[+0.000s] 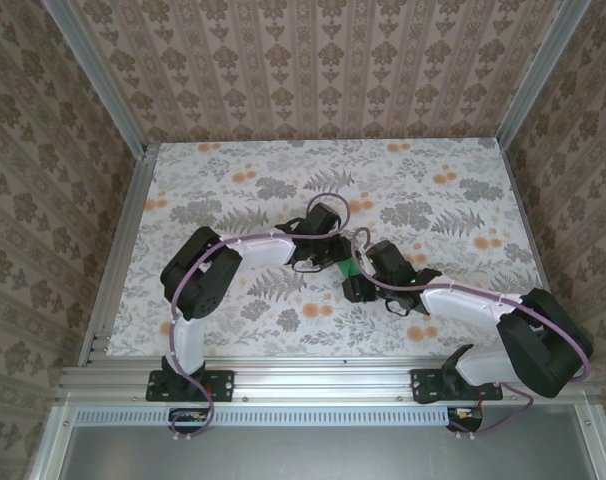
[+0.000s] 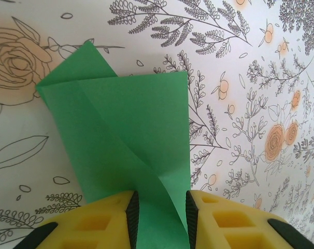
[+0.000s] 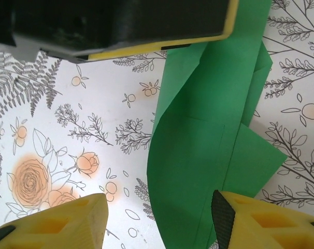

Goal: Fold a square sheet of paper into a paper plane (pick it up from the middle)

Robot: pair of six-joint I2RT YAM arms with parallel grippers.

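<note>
Near the middle of the flowery table (image 1: 233, 165), the left gripper (image 2: 161, 210) pinches the creased bright green sheet of paper (image 2: 131, 129) between its yellow fingers (image 2: 95, 225). The right gripper (image 3: 159, 212) stands open around it. Held by one pinch, the paper could slip or bend wrong.

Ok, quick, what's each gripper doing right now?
Left gripper: closed on the folded green paper, which runs between its fingers.
Right gripper: open wide, with the paper lying between its fingers, not gripped.
</note>
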